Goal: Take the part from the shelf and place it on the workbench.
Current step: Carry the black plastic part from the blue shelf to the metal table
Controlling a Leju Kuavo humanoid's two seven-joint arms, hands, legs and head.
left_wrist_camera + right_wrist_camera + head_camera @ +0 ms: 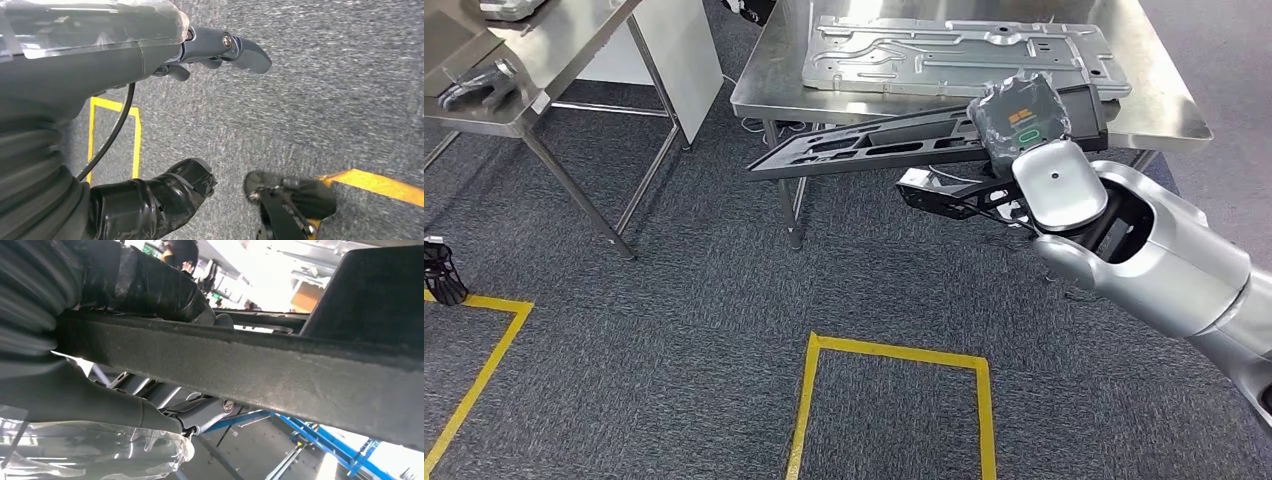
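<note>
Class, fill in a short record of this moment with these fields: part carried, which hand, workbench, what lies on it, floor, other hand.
part carried: long flat black panel with cut-outs, tilted, in front of and below the bench edge
which hand: right hand grips it at one end
workbench: stainless steel table
what lies on it: flat grey stamped metal plate
floor: grey carpet with yellow tape lines
other hand: left hand hangs over the carpet, fingers hold nothing
</note>
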